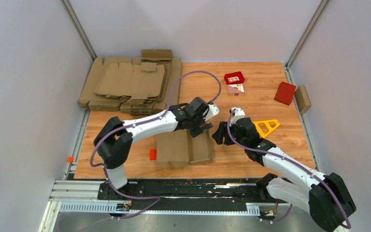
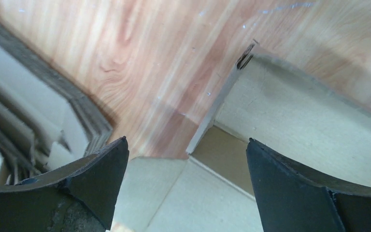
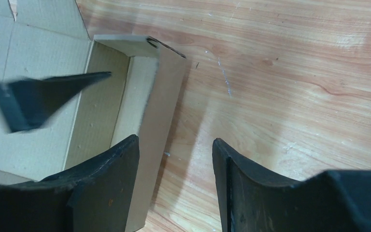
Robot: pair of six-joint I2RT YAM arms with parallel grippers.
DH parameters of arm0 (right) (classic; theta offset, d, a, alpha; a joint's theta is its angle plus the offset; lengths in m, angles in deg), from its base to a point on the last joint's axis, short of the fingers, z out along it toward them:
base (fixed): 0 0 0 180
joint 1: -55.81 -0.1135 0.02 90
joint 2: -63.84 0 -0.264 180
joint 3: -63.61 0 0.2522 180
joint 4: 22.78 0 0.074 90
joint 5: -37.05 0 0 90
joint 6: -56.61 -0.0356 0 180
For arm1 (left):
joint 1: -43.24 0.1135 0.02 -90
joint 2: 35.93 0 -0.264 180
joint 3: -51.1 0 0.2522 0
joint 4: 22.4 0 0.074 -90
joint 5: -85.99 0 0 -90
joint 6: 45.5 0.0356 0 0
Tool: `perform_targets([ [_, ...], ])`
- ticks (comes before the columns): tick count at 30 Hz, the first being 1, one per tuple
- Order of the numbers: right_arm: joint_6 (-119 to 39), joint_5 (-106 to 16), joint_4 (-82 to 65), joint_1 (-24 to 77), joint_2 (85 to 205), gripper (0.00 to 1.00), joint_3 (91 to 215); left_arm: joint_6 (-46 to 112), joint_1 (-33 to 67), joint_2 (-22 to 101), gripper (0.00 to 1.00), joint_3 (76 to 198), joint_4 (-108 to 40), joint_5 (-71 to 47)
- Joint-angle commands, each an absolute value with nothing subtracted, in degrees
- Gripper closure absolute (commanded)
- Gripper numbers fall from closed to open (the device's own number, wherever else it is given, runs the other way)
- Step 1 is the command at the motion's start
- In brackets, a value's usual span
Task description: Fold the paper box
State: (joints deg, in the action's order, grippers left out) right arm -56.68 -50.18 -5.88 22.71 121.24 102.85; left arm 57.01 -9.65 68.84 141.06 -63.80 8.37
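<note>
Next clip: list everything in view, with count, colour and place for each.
paper box: one, brown, near middle, right wall raised
blank pile: one, brown, back left
red boxes: two, red, one back middle, the other back right
printed piece: one, pale pink, next to the middle red box
brown block: one, brown, right edge
triangle: one, yellow, right of middle
red bit: one, red, left of the paper box
orange bit: one, orange, off the left edge
table: one, wood
left gripper: black, open, over the paper box
right gripper: black, open, at its right wall
</note>
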Motion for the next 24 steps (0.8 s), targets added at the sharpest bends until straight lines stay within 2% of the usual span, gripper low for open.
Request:
perform_targets([
  [1,-56.1,-48.4,-8.0,23.1,121.1,0.43,103.5,51.5,-9.6,59.4,0.00,139.9,-62.3,9.1],
  [6,-55.6,-49.1,-6.3,23.1,122.1,0.43,104.7,45.0,-9.5,51.0,0.01,136.2,-62.0,13.7],
  [9,-55.4,-51.0,-4.6,23.3,121.8,0.43,105.7,38.1,-8.3,43.5,0.17,130.5,-61.5,18.5],
  [12,-55.1,-51.3,-3.5,23.4,121.9,0.43,107.1,31.2,-4.4,35.5,0.30,122.9,-60.1,16.5],
  [15,-55.2,-49.0,-2.9,23.4,122.3,0.43,109.2,26.1,-0.2,28.4,0.38,113.7,-57.4,12.8],
  [20,-54.8,-37.9,-3.8,23.3,125.4,0.45,114.6,17.9,8.5,16.2,0.40,100.1,-52.1,9.7],
  [24,-55.8,-27.2,-7.3,22.5,130.7,0.53,119.5,14.5,16.2,10.2,0.40,91.9,-48.2,5.1],
])
